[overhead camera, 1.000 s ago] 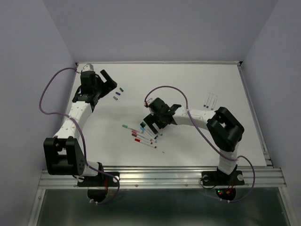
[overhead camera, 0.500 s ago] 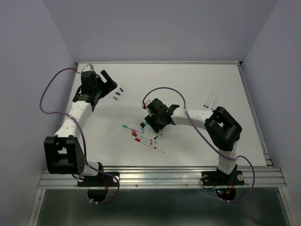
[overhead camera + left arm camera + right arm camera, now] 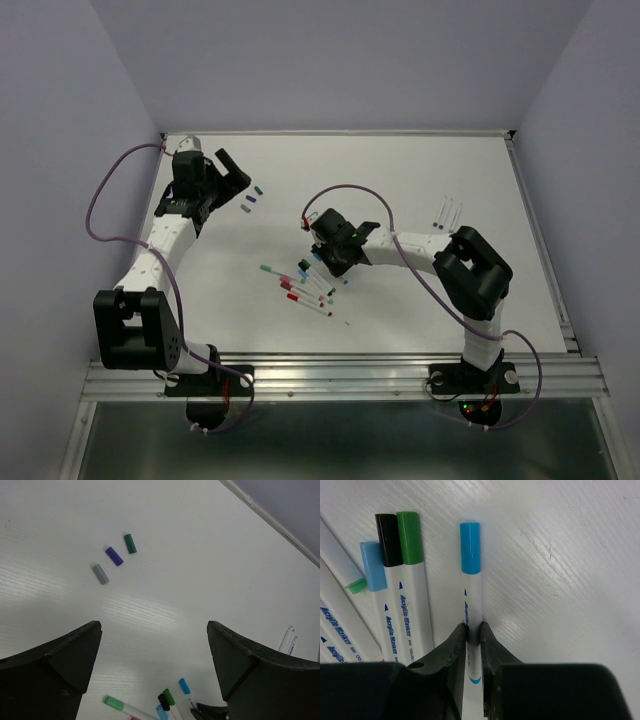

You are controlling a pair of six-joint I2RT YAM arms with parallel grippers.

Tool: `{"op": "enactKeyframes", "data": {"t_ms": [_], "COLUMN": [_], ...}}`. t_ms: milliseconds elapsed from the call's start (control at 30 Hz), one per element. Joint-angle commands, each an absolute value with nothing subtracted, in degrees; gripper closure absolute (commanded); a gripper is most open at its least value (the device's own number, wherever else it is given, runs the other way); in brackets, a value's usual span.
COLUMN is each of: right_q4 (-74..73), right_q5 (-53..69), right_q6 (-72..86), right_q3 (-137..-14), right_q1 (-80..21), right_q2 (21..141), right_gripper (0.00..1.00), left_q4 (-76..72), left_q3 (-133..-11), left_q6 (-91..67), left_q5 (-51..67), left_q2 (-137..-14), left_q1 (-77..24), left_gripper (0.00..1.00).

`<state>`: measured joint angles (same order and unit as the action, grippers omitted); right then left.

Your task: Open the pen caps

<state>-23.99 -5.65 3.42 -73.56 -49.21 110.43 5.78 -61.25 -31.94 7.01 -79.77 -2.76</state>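
Between the right gripper (image 3: 473, 630) fingers sits the white barrel of the blue-capped pen (image 3: 471, 597), pinched from both sides. It looks to be lying on the table, with its blue cap (image 3: 470, 547) on and pointing straight ahead of the fingertips. The surface is a plain white table (image 3: 400, 180), matte with a faint grain, and lavender walls (image 3: 330, 60) stand on three sides. Counts: just left of those fingers in the wrist view, three lie parallel to the held one: green-capped pen (image 3: 410, 537), black-capped pen (image 3: 388, 539), light-blue-capped pen (image 3: 372, 566). Further left there's a pale-green cap (image 3: 356, 584) and more barrels cut off by the frame, so I can't tell the total. The top view shows that pen cluster (image 3: 300, 288) fanned out, red-ended ones on its near side. Three pens (image 3: 448, 212) lie together, well apart from the fingers toward the right edge. The left gripper (image 3: 153, 626) is spread wide and holds nothing. Ahead of its fingers are three loose caps (image 3: 114, 556) in a short row, green, purple-blue and grey, near each other but not touching. Edges: a raised lip (image 3: 540, 240) runs along the far and right sides, an aluminium rail (image 3: 340, 375) along the near side. There's bare white surface ahead of and to the right of the right fingers, and between the left fingers.
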Motion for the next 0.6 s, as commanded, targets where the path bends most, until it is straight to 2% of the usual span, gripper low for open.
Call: {"op": "enactKeyframes", "data": {"t_ms": [0,233,400,567], "right_q4": [-23.9,-16.8,-7.7,-3.6], "right_q5": [-7.1,-7.3,-0.8,3.6], "right_q6": [3.6,8.0,10.2,11.9], "right_q3": [-75.0,-74.5,-71.8,-71.8], "right_q1": [-49.4,-47.0,-44.6,-43.2], "right_q2": [110.8,104.8,99.2,96.2], "right_gripper": [0.91,0.99,0.99,0.99], "left_q4": [3.7,-2.7,-9.1,-10.3], "left_q3": [-62.2,-60.1,-58.6,-61.3], "left_q6": [-30.8,-31.2,-32.6,-33.1], "left_q5": [9.8,19.6,28.1,28.8], "left_q2": [-79.5,-79.5,-81.3,-84.1], "left_q1": [-2.9,-4.3,-8.7,-13.1], "left_gripper": [0.01,0.01,0.01,0.01]}}
